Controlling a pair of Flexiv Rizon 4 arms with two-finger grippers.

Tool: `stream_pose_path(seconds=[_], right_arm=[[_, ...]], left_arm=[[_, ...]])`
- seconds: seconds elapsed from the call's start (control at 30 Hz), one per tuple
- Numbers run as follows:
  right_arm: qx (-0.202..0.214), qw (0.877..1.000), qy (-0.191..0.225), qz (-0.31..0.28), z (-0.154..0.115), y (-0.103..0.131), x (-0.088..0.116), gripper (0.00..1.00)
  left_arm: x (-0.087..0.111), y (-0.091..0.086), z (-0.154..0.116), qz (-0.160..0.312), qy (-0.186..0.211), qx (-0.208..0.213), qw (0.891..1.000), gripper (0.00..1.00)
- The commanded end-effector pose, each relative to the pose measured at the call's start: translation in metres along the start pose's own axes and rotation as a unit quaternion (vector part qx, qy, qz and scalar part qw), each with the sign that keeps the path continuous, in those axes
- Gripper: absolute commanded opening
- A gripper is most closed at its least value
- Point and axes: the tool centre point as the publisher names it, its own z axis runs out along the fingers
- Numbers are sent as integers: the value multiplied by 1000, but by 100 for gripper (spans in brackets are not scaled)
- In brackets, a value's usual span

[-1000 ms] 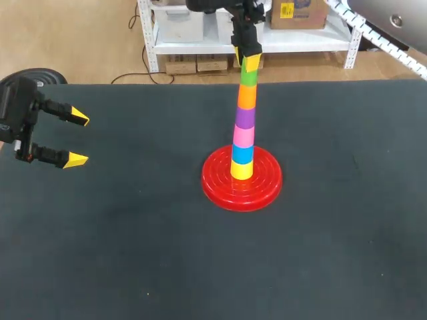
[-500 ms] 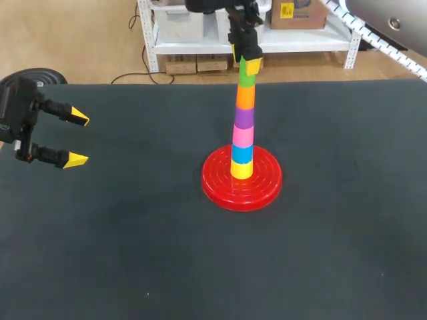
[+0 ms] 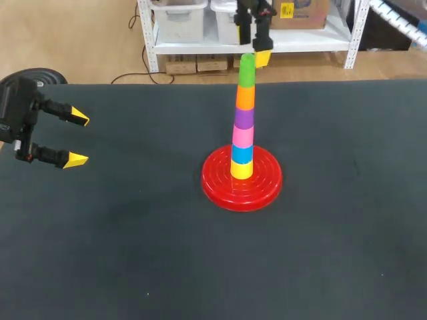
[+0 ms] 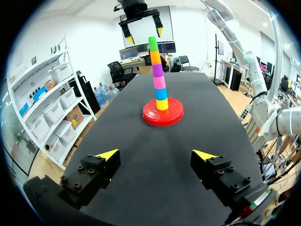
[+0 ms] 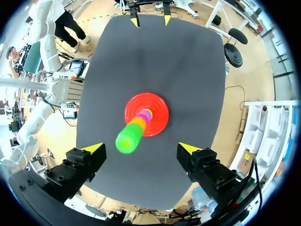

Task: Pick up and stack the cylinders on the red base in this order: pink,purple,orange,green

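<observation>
On the red base (image 3: 220,190) an upright tower stands: yellow, blue, pink (image 3: 243,137), purple (image 3: 244,118), orange (image 3: 246,98), and the green cylinder (image 3: 247,70) on top. My right gripper (image 3: 254,56) hovers just above the green one, open and touching nothing. In the right wrist view the green cylinder (image 5: 128,139) lies below and between the spread fingers of my right gripper (image 5: 142,148), apart from both. My left gripper (image 3: 73,138) stands open at the table's left, far from the tower. From the left wrist view the tower (image 4: 157,70) rises well ahead of my left gripper (image 4: 156,155).
The black tabletop (image 3: 133,253) spreads on all sides of the base. Its far edge (image 3: 333,81) runs just behind the tower.
My right gripper has opened, letting go of the green cylinder, and has lifted off the tower's top. The left arm has not moved.
</observation>
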Motion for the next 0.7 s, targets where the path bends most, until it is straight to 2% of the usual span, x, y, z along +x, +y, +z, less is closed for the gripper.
stream_pose_path(seconds=[0.03, 0.3, 0.47, 0.7], right_arm=[[37, 999, -32, 9, 8, 16, 20, 100], [49, 995, -69, 58, 30, 27, 63, 100], [67, 988, -114, 80, 51, 42, 88, 100], [67, 983, -144, 96, 76, 47, 105, 100]], left_arm=[[1, -1, 0, 1, -1, -2, 1000, 100], [1, -1, 0, 1, -1, -2, 1000, 100], [1, -1, 0, 1, -1, -2, 1000, 100], [1, -1, 0, 1, -1, -2, 1000, 100]])
